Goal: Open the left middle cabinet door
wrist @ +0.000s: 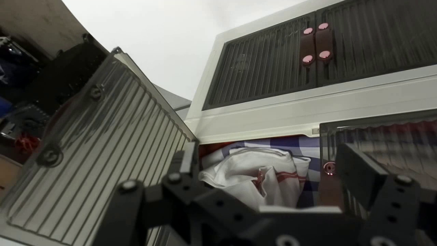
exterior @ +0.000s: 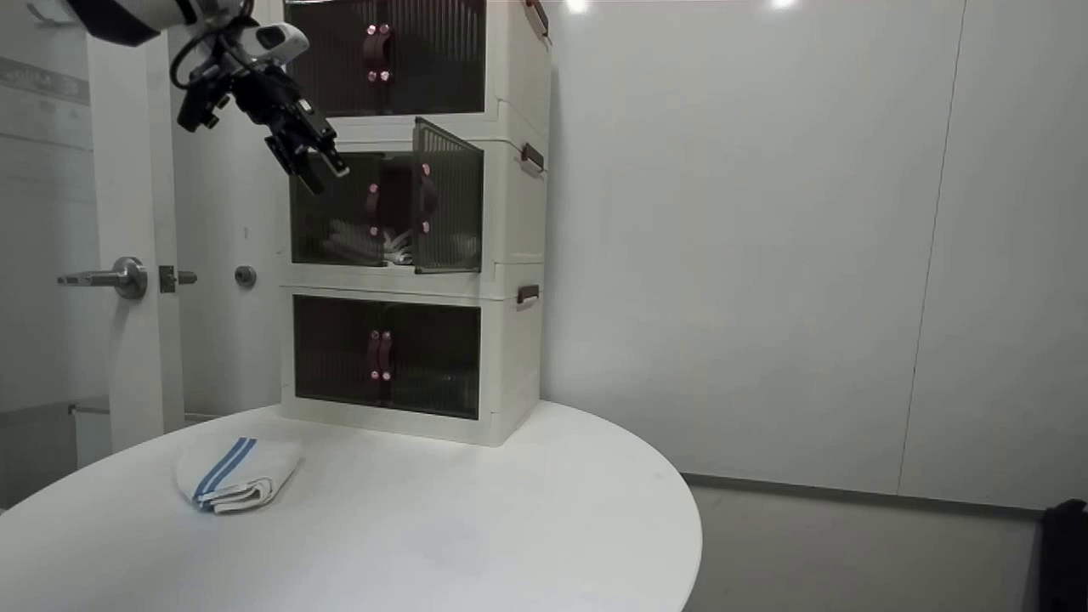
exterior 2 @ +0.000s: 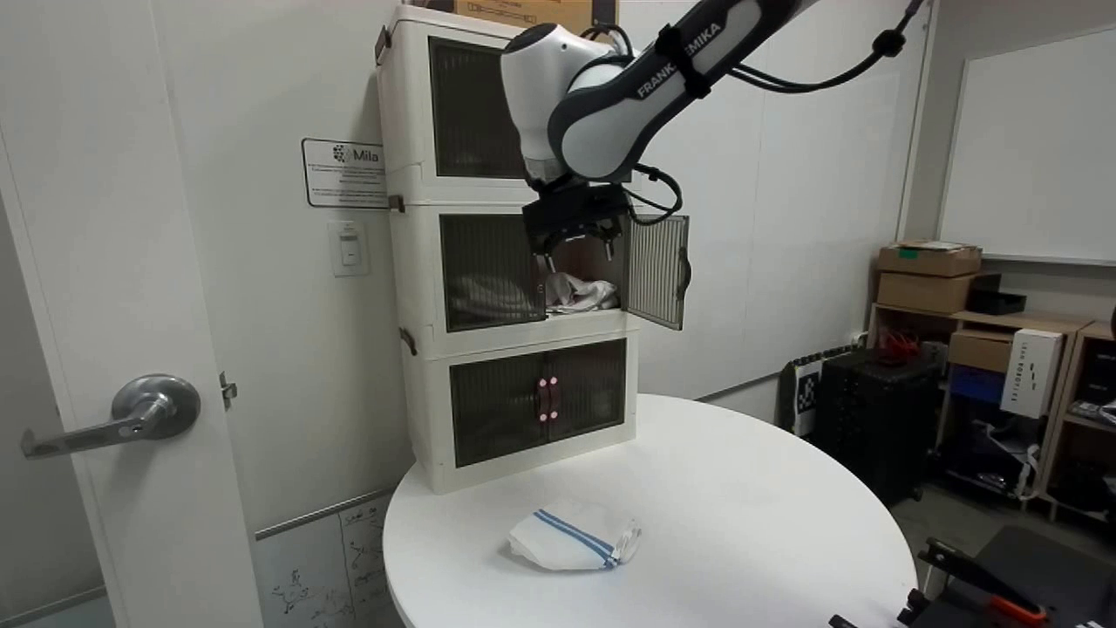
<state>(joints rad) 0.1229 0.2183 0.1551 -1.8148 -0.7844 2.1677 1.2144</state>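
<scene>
Because the left middle cabinet door (exterior 2: 486, 275) lies along the front of the middle box (exterior 2: 414, 279), closed or very nearly so, the task looks undone: the whole swing about its left edge remains. Beside it the right-hand panel (exterior 2: 656, 272) stands open on the box's right front edge, baring a white cloth (wrist: 239, 165) inside, though that does not count here. Before the box, near the left door's free edge, hangs the gripper (exterior 2: 579, 255), its jaws apart and holding nothing, so the handle (exterior: 372, 209) seems yet to be hooked. Whether they touch it I cannot tell: the wrist view, upside down, shows a finger (wrist: 358, 171) just beside the handle, whose end is lost behind the gripper's dark body. Nor can I tell if the door stands slightly ajar. Farther out, the top box (exterior: 518, 68) is cut off above in an exterior view, and the arm (exterior 2: 602, 144) hides much of its front; the bottom box (exterior 2: 427, 419) is shut, and a folded towel (exterior 2: 567, 536) lies off its front edge, nearer the left rim of the table (exterior 2: 785, 506) than the right
</scene>
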